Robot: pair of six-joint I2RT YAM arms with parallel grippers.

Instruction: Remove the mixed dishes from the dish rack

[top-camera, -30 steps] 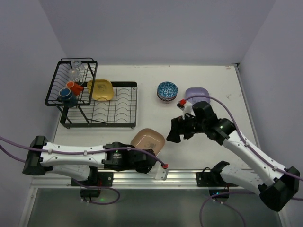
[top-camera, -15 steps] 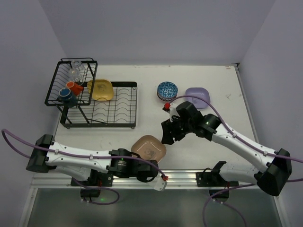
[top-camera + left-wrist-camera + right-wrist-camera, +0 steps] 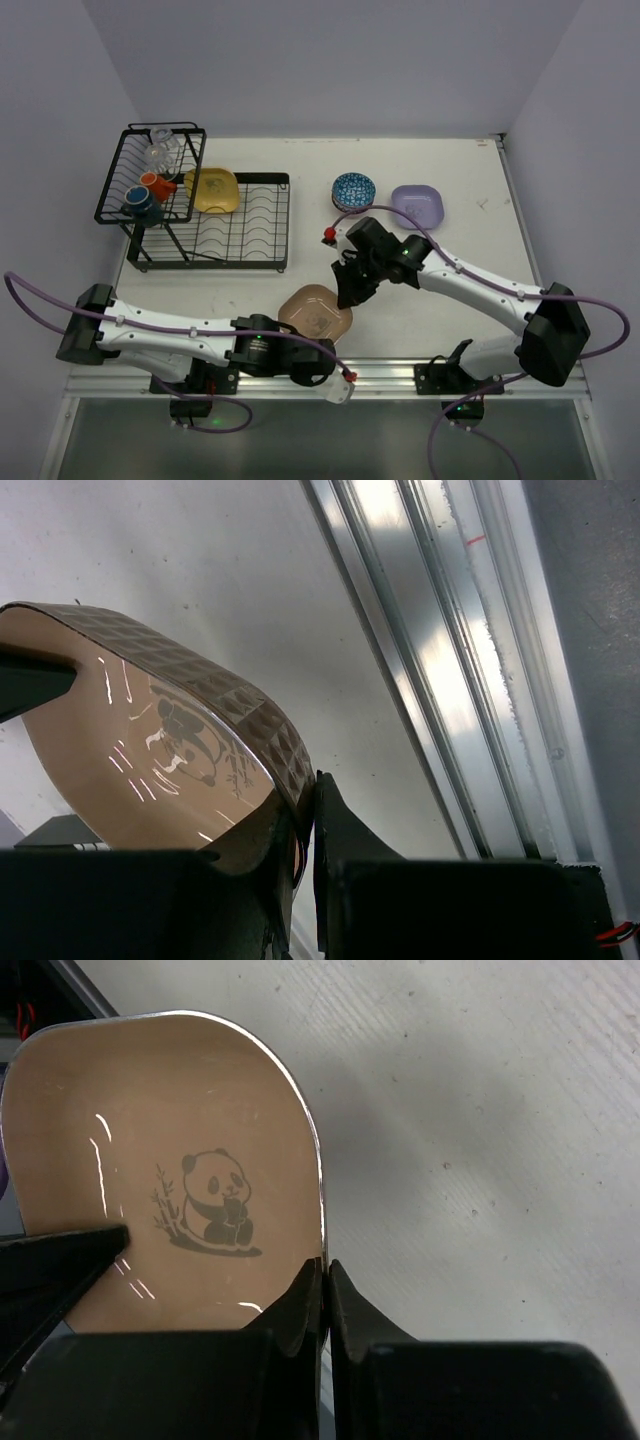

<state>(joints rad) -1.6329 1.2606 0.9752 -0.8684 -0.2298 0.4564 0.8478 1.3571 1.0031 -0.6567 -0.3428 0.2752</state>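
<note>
A tan plate [image 3: 312,308] with a panda drawing [image 3: 212,1200] is held just off the table near the front edge. My left gripper [image 3: 318,341] is shut on its near rim [image 3: 285,755], one finger inside and one outside. From the right, my right gripper [image 3: 347,296] is shut on the plate's opposite rim [image 3: 318,1160]. The black wire dish rack [image 3: 245,228] stands at the back left. A yellow plate [image 3: 213,188] leans in it. Its raised basket [image 3: 120,180] holds a clear glass [image 3: 160,152], an orange mug [image 3: 156,184] and a dark mug [image 3: 141,204].
A blue-white bowl [image 3: 353,190] and a lavender plate [image 3: 417,205] sit on the table at the back right. An aluminium rail [image 3: 400,370] runs along the near table edge, just below the held plate.
My right gripper has swung left and down to the tan plate and shut on its rim. The left arm moved the plate a little nearer the front early on, then held still.
</note>
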